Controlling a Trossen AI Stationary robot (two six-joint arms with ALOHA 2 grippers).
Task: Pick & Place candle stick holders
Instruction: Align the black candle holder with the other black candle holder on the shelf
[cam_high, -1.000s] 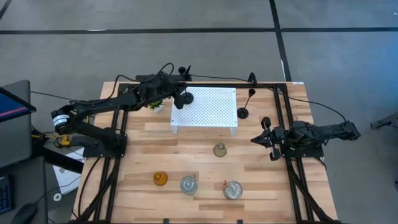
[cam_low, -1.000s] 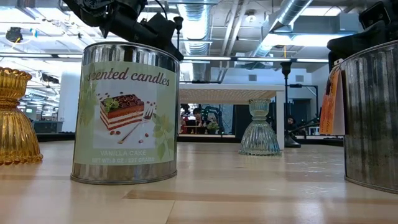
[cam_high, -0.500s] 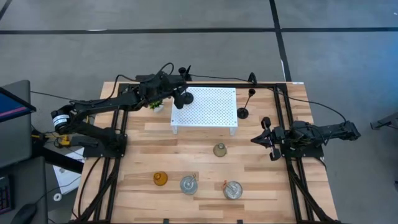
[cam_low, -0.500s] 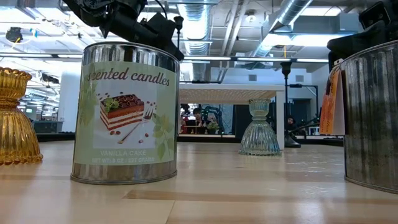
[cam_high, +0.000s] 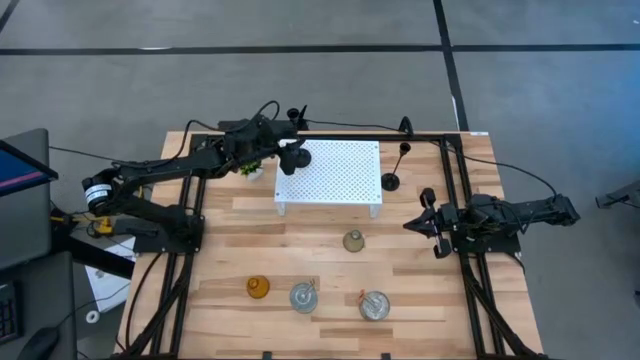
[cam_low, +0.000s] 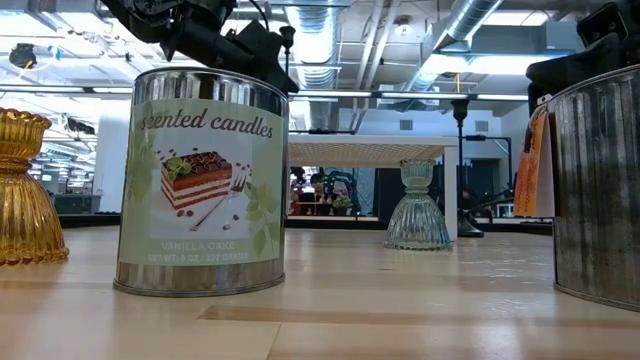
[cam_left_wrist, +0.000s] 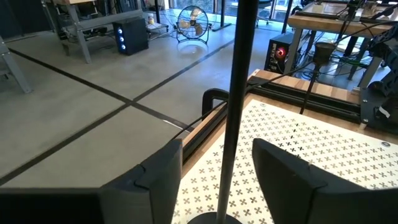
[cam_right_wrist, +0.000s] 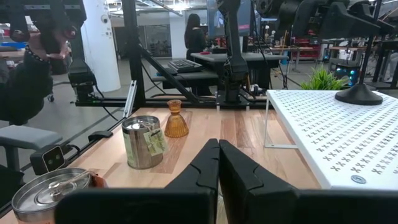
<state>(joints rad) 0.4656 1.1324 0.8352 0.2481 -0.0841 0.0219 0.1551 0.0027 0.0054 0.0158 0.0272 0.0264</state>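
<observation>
standing on the white stand (cam_high: 335, 175), 1 black candle stick (cam_left_wrist: 235, 112) sits between the left gripper's (cam_high: 292, 157) spread fingers, apparently just released; the other black stick (cam_high: 392, 180), bell holder (cam_high: 353, 240), amber holder (cam_high: 258, 288) and 2 jars (cam_high: 303, 296) remain on the table, right gripper (cam_high: 428, 222) clenched nearby

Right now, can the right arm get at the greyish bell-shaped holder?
Probably yes. The right gripper sits shut at the table's right edge, and the bell-shaped holder stands on bare wood with nothing between them; the white stand lies farther back.
</observation>
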